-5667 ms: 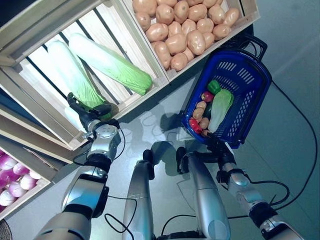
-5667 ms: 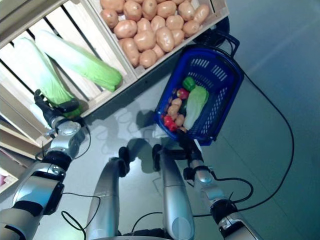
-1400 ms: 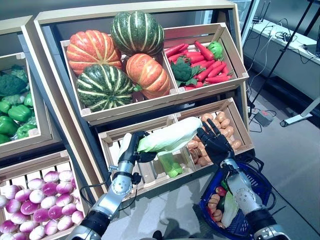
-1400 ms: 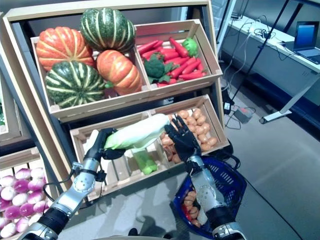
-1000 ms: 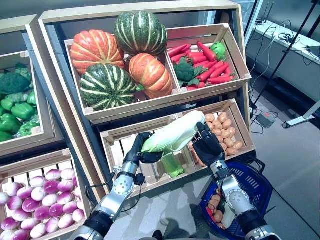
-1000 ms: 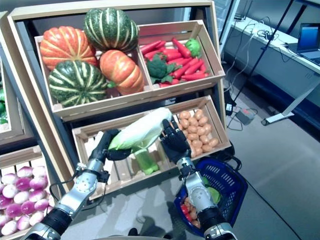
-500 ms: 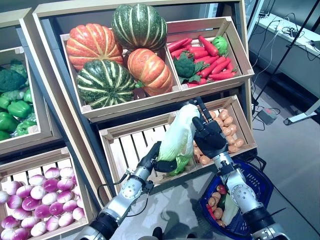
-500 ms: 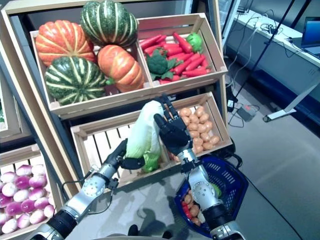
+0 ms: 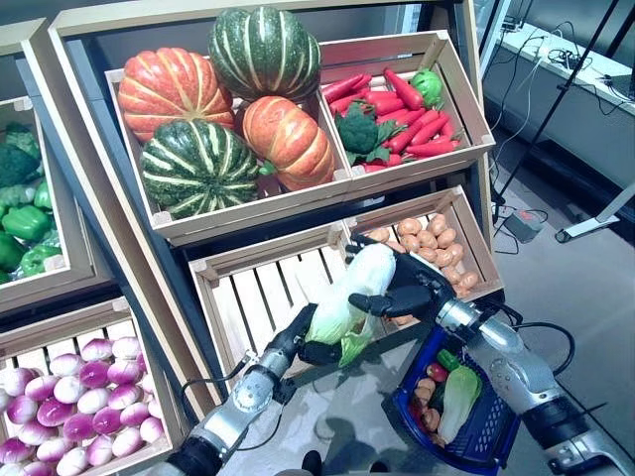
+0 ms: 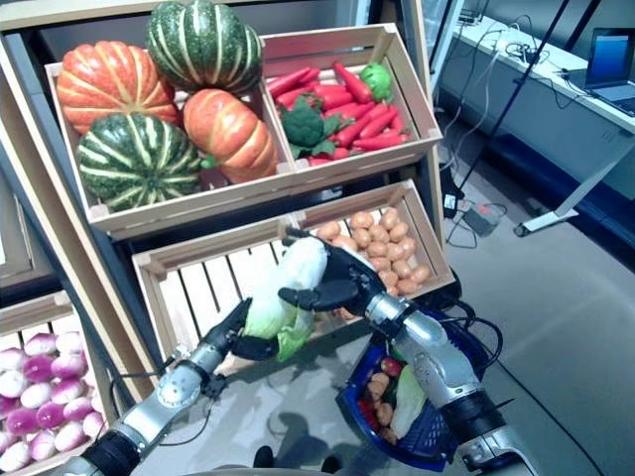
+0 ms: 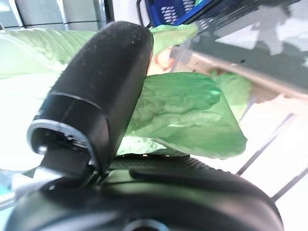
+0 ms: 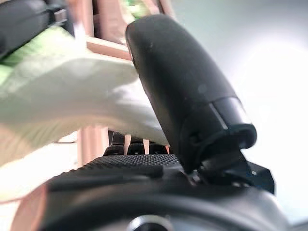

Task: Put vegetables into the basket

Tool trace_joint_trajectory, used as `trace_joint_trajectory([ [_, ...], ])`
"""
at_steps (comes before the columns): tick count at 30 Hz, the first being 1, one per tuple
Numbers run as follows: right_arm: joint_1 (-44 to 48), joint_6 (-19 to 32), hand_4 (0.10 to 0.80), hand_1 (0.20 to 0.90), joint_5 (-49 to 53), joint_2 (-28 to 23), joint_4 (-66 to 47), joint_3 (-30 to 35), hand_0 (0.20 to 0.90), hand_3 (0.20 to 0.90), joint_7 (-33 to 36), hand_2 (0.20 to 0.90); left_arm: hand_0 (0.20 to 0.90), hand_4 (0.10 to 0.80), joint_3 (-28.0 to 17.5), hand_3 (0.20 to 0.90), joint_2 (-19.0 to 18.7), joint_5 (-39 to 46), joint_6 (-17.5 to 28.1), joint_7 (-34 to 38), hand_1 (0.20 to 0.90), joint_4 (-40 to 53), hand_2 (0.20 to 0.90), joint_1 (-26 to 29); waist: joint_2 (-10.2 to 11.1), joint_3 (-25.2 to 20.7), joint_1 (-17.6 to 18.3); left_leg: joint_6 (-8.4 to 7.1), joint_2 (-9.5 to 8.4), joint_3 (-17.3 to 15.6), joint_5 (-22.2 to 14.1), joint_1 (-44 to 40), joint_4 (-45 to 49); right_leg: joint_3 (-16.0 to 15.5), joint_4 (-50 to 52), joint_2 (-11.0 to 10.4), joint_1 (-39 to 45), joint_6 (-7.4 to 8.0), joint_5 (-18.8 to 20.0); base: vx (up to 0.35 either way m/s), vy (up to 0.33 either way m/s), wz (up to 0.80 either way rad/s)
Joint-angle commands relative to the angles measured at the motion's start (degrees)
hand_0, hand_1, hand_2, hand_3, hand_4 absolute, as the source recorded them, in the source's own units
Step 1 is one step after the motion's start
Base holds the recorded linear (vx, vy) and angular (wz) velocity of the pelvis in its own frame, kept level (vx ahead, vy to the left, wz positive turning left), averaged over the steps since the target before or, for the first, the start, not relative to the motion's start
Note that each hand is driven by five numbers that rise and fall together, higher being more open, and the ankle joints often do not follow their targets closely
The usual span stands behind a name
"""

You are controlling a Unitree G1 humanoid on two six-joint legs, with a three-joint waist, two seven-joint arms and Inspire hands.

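The left robot hand grips one long pale-green napa cabbage with a white stalk end point(image 9: 349, 297), held in the air in front of a slatted wooden crate point(image 9: 260, 293). The left robot hand point(image 9: 316, 349) is curled round the cabbage's leafy green lower end; in its own wrist view the thumb point(image 11: 96, 106) lies across the crinkled leaves. The right robot hand point(image 9: 402, 293) is open round the cabbage's white upper part, thumb point(image 12: 185, 91) in front of the pale stalk, fingers spread on the far side. The cabbage stands steeply tilted, its white end highest, spanning the gap between the two hands.

Just below and beside the right robot hand sits a blue plastic shopping basket with perforated walls point(image 9: 491, 436) on the floor, holding another pale cabbage point(image 9: 458, 397), some potatoes and red and green pieces. Behind the right robot hand is a wooden crate of brown potatoes point(image 9: 432, 243). Well above both hands, a crate holds striped green and orange pumpkins point(image 9: 223, 119), and next to it a crate holds red carrots with broccoli point(image 9: 397, 114). Beyond the left robot hand, a lower crate is filled with purple-white turnips point(image 9: 74, 402).
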State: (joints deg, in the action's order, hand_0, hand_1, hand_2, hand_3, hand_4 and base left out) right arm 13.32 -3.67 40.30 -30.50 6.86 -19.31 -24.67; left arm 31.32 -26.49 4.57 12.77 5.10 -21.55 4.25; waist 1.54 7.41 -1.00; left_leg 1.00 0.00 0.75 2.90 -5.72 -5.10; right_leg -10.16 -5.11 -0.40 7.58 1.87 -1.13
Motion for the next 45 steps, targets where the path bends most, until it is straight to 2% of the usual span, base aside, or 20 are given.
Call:
trace_joint_trajectory([
  [1,6.3,2.5,0.8,0.9,0.5,2.1,-3.3,-1.1,0.9,0.9,0.5,0.9,0.3,0.4,1.4,0.3,2.5,-1.1,6.9,0.3,0.3,1.0,0.3,8.0,2.1,-1.8,0.5,2.25,-2.4,-2.1,-6.4,-1.4,0.1,0.6,0.1,0.9,1.1,-2.08,-0.8,0.0,0.0,0.0],
  [7,5.7,1.5,0.8,0.9,7.8,6.8,-0.4,-0.4,0.9,0.9,0.0,0.9,0.3,0.4,1.4,0.3,3.0,-1.8,8.7,0.0,0.3,1.6,0.3,7.7,1.9,-1.8,-0.1,2.22,-2.51,-1.4,-6.4,-1.7,0.1,0.1,0.1,0.8,1.6,-2.11,-1.0,0.0,0.0,0.0],
  [15,4.7,4.3,0.8,0.9,11.6,11.4,0.3,1.1,0.9,0.9,1.7,0.9,0.3,0.4,2.1,0.3,3.4,-1.7,8.8,-0.1,0.3,2.7,0.3,7.3,1.5,-1.7,-0.4,2.2,-2.48,-1.3,-6.3,-1.6,0.1,-0.2,0.1,0.7,1.5,-2.03,-1.0,0.0,0.0,0.0],
  [16,4.8,5.1,0.627,0.641,12.4,11.8,0.1,1.2,0.641,0.641,2.5,0.641,0.3,0.4,2.3,0.3,3.5,-1.7,8.9,0.1,0.3,2.7,0.3,7.3,1.5,-1.7,-0.3,2.22,-2.47,-1.3,-6.3,-1.6,0.1,-0.2,0.1,0.7,1.5,-2.03,-1.0,0.0,0.0,0.0],
  [17,4.7,5.9,0.536,0.505,12.8,12.2,-0.1,1.4,0.505,0.505,2.8,0.505,0.3,0.4,2.4,0.3,3.5,-1.6,8.7,0.3,0.3,2.9,0.3,7.3,1.4,-1.7,-0.3,2.22,-2.46,-1.3,-6.4,-1.6,0.1,-0.2,0.1,0.7,1.6,-2.02,-1.0,0.0,0.0,0.0],
  [18,4.7,6.8,0.417,0.326,13.5,12.5,-0.2,1.5,0.326,0.326,3.0,0.326,0.3,0.4,2.5,0.3,3.5,-1.6,8.6,0.4,0.3,2.9,0.3,7.3,1.3,-1.7,-0.3,2.21,-2.45,-1.4,-6.4,-1.7,0.1,-0.2,0.1,0.7,1.6,-2.02,-1.1,0.0,0.0,0.0],
  [19,4.7,7.5,0.4,0.3,14.3,13.1,-0.3,1.9,0.3,0.3,3.2,0.3,0.3,0.4,2.6,0.3,3.6,-1.7,8.5,0.4,0.3,2.9,0.3,7.3,1.3,-1.7,-0.3,2.22,-2.45,-1.3,-6.4,-1.7,0.1,-0.2,0.1,0.6,1.6,-2.0,-1.1,0.0,0.0,0.0],
  [25,5.2,9.2,0.4,0.3,15.2,15.5,-0.2,2.7,0.3,0.3,4.9,0.3,0.3,0.4,3.4,0.3,4.1,-2.0,8.0,1.2,0.3,2.8,0.3,7.6,0.9,-1.9,-0.2,2.29,-2.47,-1.5,-6.4,-1.7,0.1,-0.2,0.1,0.6,1.6,-2.0,-1.1,0.0,0.0,0.0],
  [37,5.2,9.4,0.4,0.3,15.1,14.9,-0.6,2.9,0.3,0.3,4.5,0.3,0.3,0.4,3.5,0.3,4.0,-1.9,7.7,1.3,0.3,3.0,0.3,7.3,0.8,-2.0,-0.1,2.28,-2.37,-1.8,-6.4,-1.7,0.1,0.1,0.1,0.6,1.5,-2.03,-1.1,0.0,0.0,0.0],
  [38,5.2,9.6,0.4,0.3,15.1,14.8,-0.6,2.9,0.3,0.3,4.5,0.3,0.561,0.574,3.6,0.561,3.9,-1.7,7.6,1.8,0.561,2.8,0.561,7.3,0.8,-2.0,0.0,2.26,-2.35,-1.9,-6.4,-1.7,0.1,0.1,0.1,0.6,1.5,-2.03,-1.1,0.0,0.0,0.0],
  [39,5.2,9.8,0.4,0.3,15.1,14.7,-0.6,3.0,0.3,0.3,4.7,0.3,0.9,0.8,3.5,0.9,3.9,-1.2,7.2,1.8,0.9,2.6,0.9,7.3,0.9,-2.0,0.0,2.25,-2.33,-1.9,-6.5,-1.8,0.1,0.1,0.1,0.7,1.6,-2.0,-1.1,0.0,0.0,0.0],
  [45,4.8,10.3,0.4,0.3,14.0,14.0,-0.7,4.1,0.3,0.3,5.0,0.3,0.9,0.8,2.4,0.9,4.6,2.1,4.4,1.4,0.9,1.1,0.9,6.2,0.9,-2.1,0.2,2.22,-2.24,-2.3,-6.6,-1.8,0.1,0.3,0.1,0.7,1.4,-1.89,-1.0,0.0,0.0,0.0],
])
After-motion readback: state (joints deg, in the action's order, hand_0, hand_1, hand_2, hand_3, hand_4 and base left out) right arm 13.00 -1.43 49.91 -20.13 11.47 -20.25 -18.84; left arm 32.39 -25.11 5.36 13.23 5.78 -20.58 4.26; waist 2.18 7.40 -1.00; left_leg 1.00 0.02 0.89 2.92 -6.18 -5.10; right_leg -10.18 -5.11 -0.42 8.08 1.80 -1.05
